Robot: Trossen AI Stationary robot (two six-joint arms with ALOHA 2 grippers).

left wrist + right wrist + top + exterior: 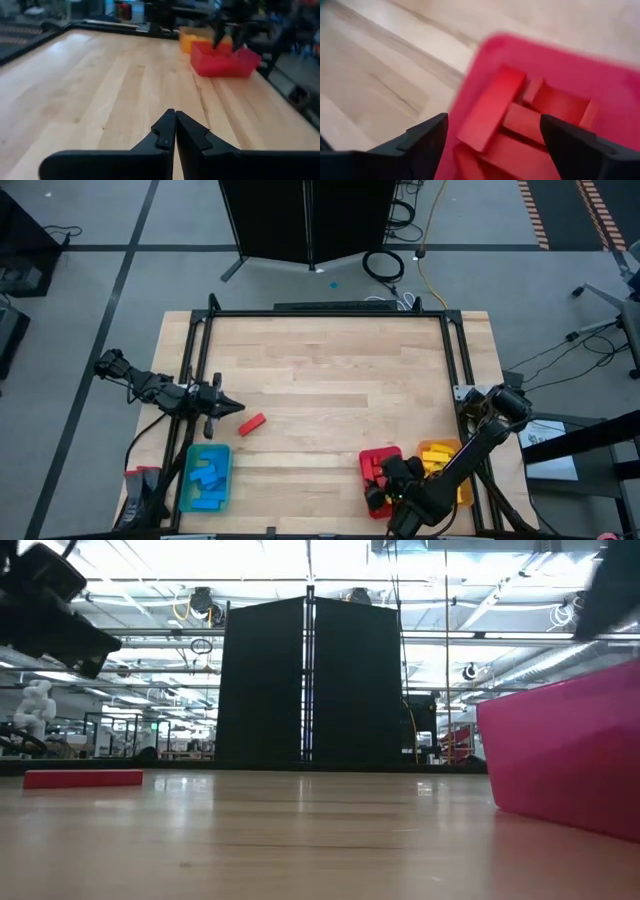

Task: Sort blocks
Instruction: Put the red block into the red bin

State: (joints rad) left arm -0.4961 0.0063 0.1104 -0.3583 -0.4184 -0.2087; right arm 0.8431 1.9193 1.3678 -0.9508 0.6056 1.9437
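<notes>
Both arms are matte black, built of chunky jointed segments. The left end effector [175,131] has two flat, wedge-shaped fingers tapering to points. The right end effector [492,145] has broad, angular black fingers. Dark cables seem to trail from the left arm's base.

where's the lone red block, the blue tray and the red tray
lone red block [251,423], high view, middle of its top face
blue tray [184,485], high view, its left rim
red tray [220,66], left wrist view, its near wall
</notes>
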